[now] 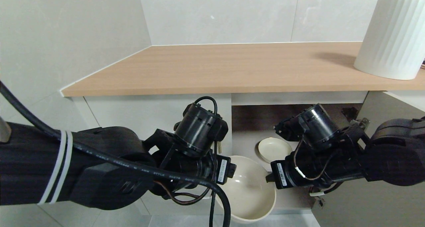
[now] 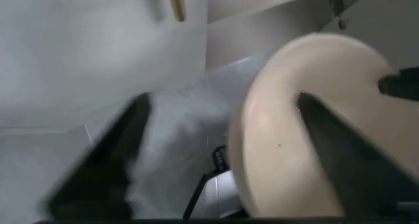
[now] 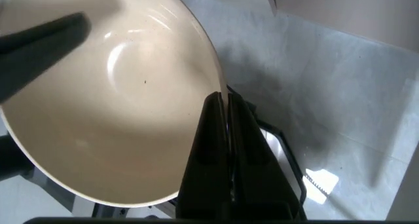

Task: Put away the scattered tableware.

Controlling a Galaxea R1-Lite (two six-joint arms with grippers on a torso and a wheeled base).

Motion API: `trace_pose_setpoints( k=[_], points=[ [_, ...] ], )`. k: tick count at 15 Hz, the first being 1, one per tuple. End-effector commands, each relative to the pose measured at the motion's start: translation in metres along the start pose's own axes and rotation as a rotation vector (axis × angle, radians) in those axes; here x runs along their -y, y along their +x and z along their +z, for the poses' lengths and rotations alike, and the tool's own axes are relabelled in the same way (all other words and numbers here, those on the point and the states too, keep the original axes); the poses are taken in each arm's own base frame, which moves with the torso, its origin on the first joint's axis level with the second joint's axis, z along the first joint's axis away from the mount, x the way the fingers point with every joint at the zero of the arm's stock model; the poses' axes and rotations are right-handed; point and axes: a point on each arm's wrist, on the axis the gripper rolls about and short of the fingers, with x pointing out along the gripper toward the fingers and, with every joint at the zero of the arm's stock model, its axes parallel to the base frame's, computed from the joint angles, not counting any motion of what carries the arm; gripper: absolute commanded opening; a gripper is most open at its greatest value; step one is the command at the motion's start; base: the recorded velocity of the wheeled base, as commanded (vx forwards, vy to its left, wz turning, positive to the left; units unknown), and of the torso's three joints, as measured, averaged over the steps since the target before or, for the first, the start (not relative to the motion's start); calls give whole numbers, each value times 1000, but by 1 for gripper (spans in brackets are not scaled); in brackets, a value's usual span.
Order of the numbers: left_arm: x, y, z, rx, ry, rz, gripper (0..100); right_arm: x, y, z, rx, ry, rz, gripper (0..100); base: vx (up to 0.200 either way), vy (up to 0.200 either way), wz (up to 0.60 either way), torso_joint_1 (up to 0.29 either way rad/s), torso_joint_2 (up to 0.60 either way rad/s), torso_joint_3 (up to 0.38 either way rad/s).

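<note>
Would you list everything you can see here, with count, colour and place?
bowl: 1, cream, held in front of the open cabinet, between the two end effectors
plate: 1, cream, small, on the shelf inside the cabinet
cylinder: 1, white, ribbed, on the counter's right end
counter: 1, wood-coloured, above the cabinet
cabinet: 1, white, under the counter, open on the right half
left end effector: 1, black, open, fingers either side of the bowl's rim
right end effector: 1, black, shut on the bowl's rim
</note>
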Motion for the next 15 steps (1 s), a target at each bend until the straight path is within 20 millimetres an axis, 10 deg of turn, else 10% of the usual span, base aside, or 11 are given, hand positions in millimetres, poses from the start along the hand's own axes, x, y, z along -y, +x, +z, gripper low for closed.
trace_pose_setpoints(
  k=[1, 6, 15],
  points=[
    [-3, -8, 4, 25, -10, -1, 100, 3, 4, -4, -17, 14, -17, 0, 0, 0, 0, 0, 0, 0],
    [-21, -40, 21, 119, -63, -4, 100, 51, 57, 5, 44, 273, -285, 0, 0, 0, 0, 0, 0, 0],
    [-29, -37, 26, 128, -85, 16, 100, 101, 84, 56, 267, 471, -462, 0, 0, 0, 0, 0, 0, 0]
  ],
)
